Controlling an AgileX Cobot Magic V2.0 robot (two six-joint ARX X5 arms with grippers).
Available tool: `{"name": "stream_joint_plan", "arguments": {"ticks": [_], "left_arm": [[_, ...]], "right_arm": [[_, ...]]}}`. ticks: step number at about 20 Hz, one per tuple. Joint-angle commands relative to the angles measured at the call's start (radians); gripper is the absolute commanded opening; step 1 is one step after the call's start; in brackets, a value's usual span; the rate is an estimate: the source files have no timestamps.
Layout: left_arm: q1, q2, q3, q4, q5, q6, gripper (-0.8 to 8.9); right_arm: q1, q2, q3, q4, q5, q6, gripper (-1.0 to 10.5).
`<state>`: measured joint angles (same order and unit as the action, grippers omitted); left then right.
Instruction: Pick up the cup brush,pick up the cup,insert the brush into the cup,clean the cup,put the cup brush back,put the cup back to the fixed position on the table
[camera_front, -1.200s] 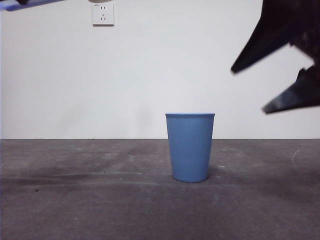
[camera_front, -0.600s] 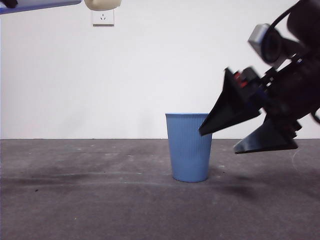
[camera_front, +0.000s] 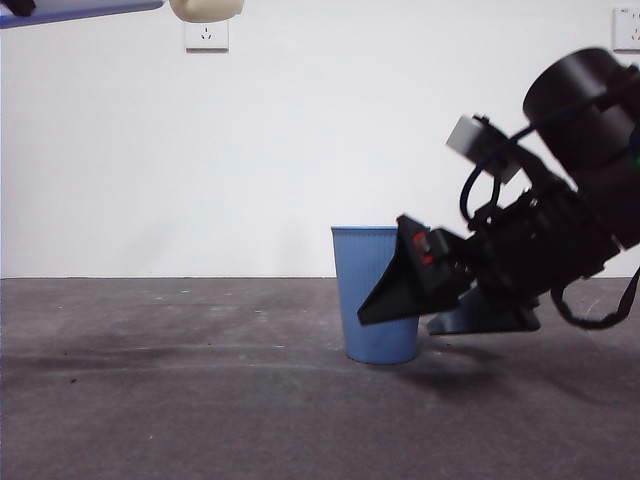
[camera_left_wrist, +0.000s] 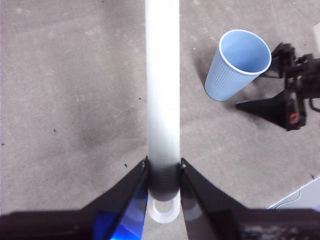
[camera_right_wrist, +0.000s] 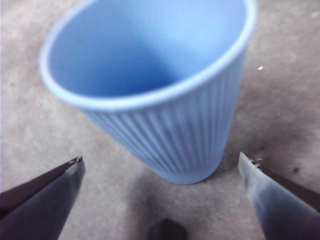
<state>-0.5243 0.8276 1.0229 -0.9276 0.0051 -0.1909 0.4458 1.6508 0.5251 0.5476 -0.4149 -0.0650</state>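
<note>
- The right gripper (camera_front: 400, 310) is reaching low over the table (camera_front: 180, 400), jaws spread wide on either side of the cup (camera_front: 375, 295) without touching it.
- The cup is standing upright on the table, mouth facing up, tapering toward its base.
- The left gripper (camera_left_wrist: 163, 172) is pinching the cup brush (camera_left_wrist: 162, 85) by its handle, high above the table; the handle is running straight out from the jaws, sponge head (camera_front: 206, 9) at the far end.

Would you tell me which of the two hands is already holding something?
The left hand, shut on the cup brush handle. The right hand is open, its jaws either side of the cup.
</note>
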Motion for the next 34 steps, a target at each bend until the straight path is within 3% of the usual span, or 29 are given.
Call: {"name": "stream_joint_plan", "arguments": {"ticks": [1,5,8,17,27,31,34], "left_arm": [[0.002,-0.002,0.000,0.004,0.001,0.011,-0.06],[0.002,-0.002,0.000,-0.006,-0.001,0.009,-0.06],[0.002,-0.002,0.000,-0.006,-0.001,0.009,-0.06],[0.002,-0.002,0.000,-0.013,-0.001,0.011,-0.06],[0.002,-0.002,0.000,-0.024,0.002,0.035,-0.06],[0.002,-0.002,0.000,-0.078,0.000,0.083,-0.06],[0.002,-0.002,0.000,-0.090,0.000,0.130,-0.06]], "right_arm": [[0.009,0.045,-0.010,0.080,0.005,-0.005,6.6],[0.021,0.058,-0.010,0.156,0.051,-0.003,6.5],[0.025,0.067,-0.010,0.197,0.050,-0.003,5.3],[0.046,0.130,-0.010,0.288,0.055,0.039,4.9],[0.046,0.130,-0.010,0.280,0.074,0.041,-0.2],[0.048,0.071,-0.010,0.241,0.074,0.069,-0.2],[0.055,-0.102,0.011,0.047,0.084,0.049,-0.2]]}}
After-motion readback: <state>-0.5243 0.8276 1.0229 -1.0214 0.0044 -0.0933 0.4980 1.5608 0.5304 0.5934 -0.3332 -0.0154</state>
